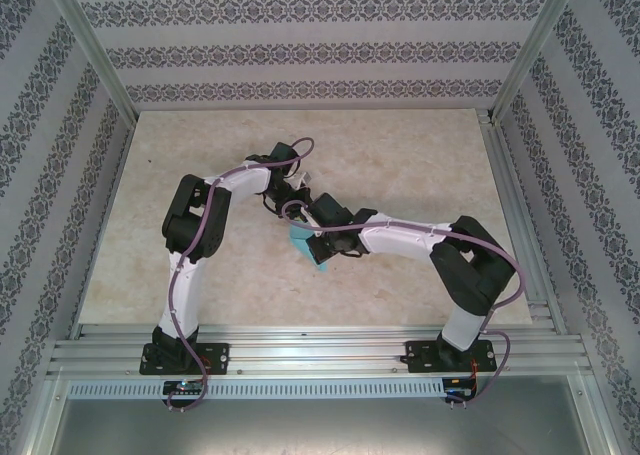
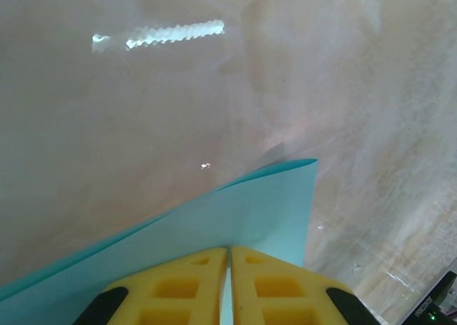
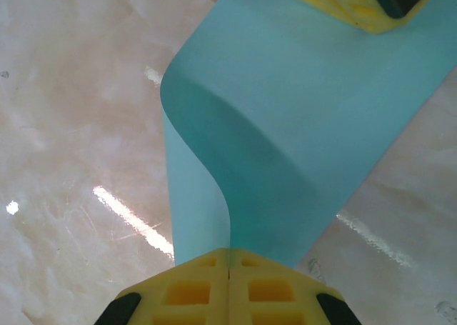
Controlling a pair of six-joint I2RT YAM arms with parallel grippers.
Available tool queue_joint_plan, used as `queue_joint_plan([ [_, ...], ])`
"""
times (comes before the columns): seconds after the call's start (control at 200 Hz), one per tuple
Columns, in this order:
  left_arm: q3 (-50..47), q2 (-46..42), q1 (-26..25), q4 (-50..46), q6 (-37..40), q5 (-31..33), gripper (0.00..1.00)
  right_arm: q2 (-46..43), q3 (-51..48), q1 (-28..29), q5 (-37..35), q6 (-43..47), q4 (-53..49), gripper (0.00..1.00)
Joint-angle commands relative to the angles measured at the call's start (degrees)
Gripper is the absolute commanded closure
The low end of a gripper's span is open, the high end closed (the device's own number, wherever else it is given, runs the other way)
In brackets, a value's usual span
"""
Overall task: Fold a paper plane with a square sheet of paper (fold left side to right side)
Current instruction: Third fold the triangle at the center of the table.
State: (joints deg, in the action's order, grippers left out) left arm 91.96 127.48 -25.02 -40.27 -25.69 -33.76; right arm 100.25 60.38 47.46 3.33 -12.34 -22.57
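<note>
Nearest the arms' bases, the right gripper [image 3: 228,257] is seen with its jaws closed flat on one edge of the square sheet of paper [image 3: 285,125], which appears to be lifted off the middle of the worktop [image 1: 420,155] rather than laid on it. From that pinch the light-blue sheet is swept up in a loose, uncreased S-curve to its far edge. There the jaws of the left gripper [image 2: 228,257] are pressed together on it, with one free corner jutting beyond. The left-to-right fold is judged to be under way but not yet set, since the two held edges are apart. The next move is thought to call for those edges to be brought together squarely, corners matched, and the bend flattened into a crease
</note>
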Motion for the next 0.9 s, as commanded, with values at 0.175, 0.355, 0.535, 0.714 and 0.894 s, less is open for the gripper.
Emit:
queue_joint_plan([
  [0.175, 0.5, 3.6, -1.4, -2.1, 1.7, 4.5, 0.89, 3.3, 3.6, -1.8, 0.3, -0.8, -1.4, 1.0],
  [0.355, 0.5, 3.7, -1.5, -2.1, 1.6, 4.5, 0.89, 4.8, 4.1, -2.3, 0.7, -1.2, -1.6, 1.0],
  [0.535, 0.4, 3.7, -1.6, -2.1, 1.7, 4.5, 0.89, 5.6, 3.9, -2.6, 1.8, -1.7, -0.8, 1.0],
  [0.714, 0.3, 3.7, -1.6, -2.0, 1.5, 4.7, 0.89, 5.8, 3.5, -2.5, 1.7, -2.0, -0.9, 1.0],
  [0.894, 0.2, 3.8, -1.6, -2.1, 1.7, 4.8, 0.89, 5.3, 2.9, -2.8, 0.7, -2.5, -0.6, 1.0],
])
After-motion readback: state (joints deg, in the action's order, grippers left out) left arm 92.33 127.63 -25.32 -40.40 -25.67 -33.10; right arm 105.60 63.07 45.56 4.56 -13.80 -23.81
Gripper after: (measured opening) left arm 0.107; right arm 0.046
